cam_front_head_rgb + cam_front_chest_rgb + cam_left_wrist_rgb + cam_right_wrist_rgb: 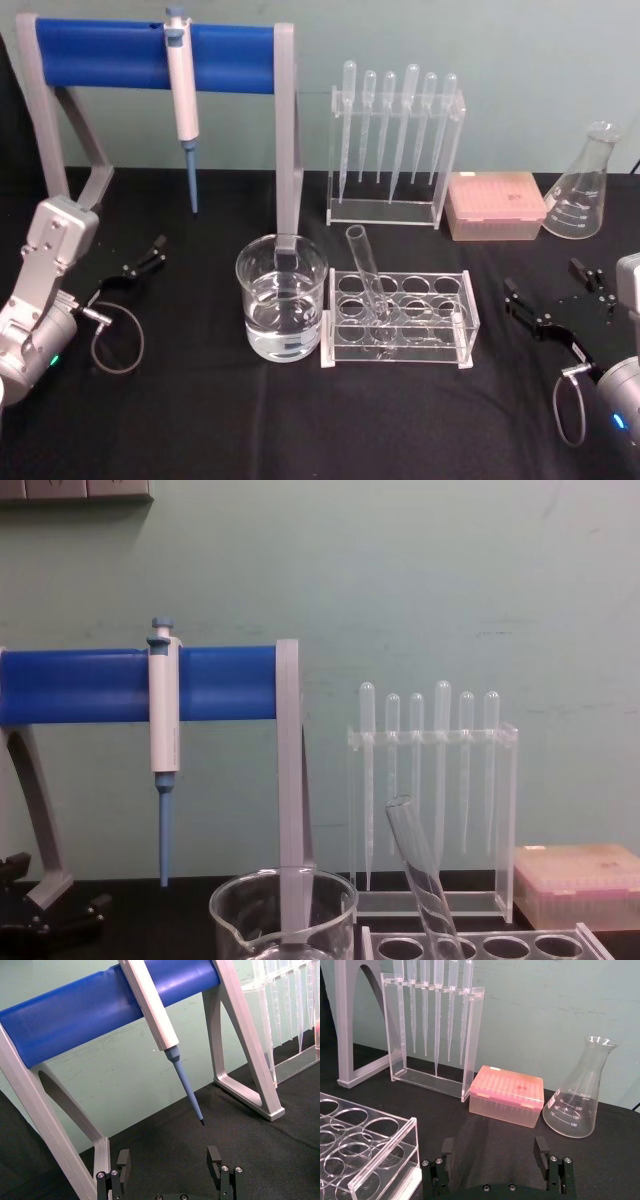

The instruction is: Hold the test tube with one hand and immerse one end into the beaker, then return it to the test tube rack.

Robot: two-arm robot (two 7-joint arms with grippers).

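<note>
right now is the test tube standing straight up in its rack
No, the test tube leans leftward in the clear rack, its open rim tilted toward the beaker.

One test tube (366,275), one beaker (281,310), six pipettes (398,130), one flask (583,186)

Even bright light, soft shadows, slightly blurry

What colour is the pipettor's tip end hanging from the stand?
Blue, below a white body; the pipettor shows it best in the left wrist view.
</note>
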